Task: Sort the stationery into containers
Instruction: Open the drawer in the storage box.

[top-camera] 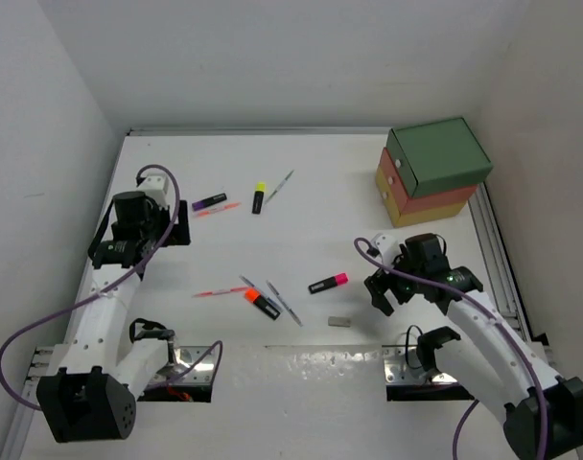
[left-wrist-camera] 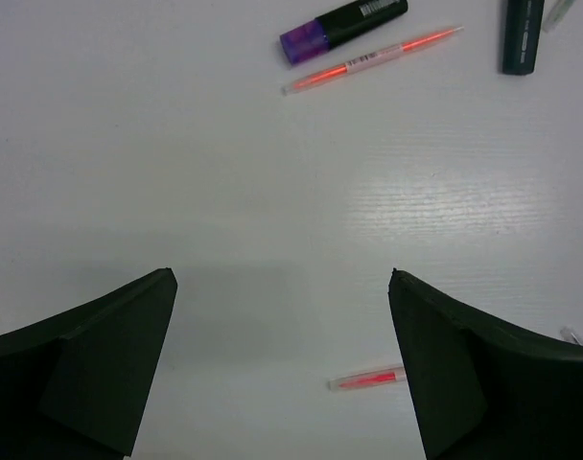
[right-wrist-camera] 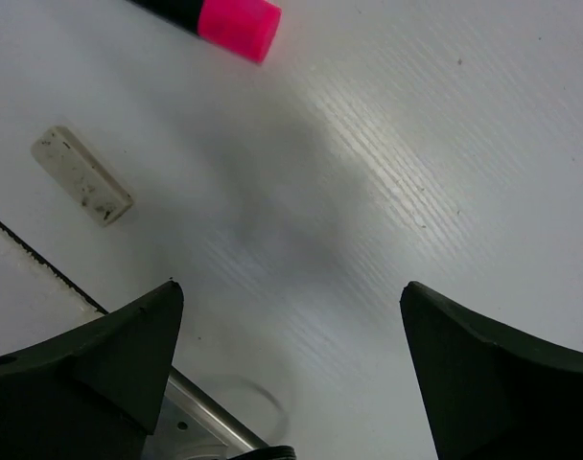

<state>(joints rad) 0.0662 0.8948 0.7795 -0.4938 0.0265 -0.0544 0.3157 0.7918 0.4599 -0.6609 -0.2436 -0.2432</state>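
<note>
My left gripper (top-camera: 179, 230) is open and empty over bare table (left-wrist-camera: 282, 278). Ahead of it lie a purple-capped highlighter (left-wrist-camera: 341, 31) and a red pen (left-wrist-camera: 373, 59). The tip of a second red pen (left-wrist-camera: 368, 379) shows by its right finger. My right gripper (top-camera: 382, 293) is open and empty (right-wrist-camera: 291, 287). The pink-capped highlighter (top-camera: 328, 283) and the grey eraser (top-camera: 338, 322) lie just to its left, the eraser also in the right wrist view (right-wrist-camera: 82, 175). The drawer stack (top-camera: 435, 172), green over coral over yellow, stands at the back right.
A yellow-capped highlighter (top-camera: 258, 197) and a grey pen (top-camera: 280, 186) lie at the back middle. An orange-capped highlighter (top-camera: 262, 303), another grey pen (top-camera: 284, 303) and a red pen (top-camera: 218, 290) lie mid-table. A metal rail (top-camera: 498, 259) runs along the right edge.
</note>
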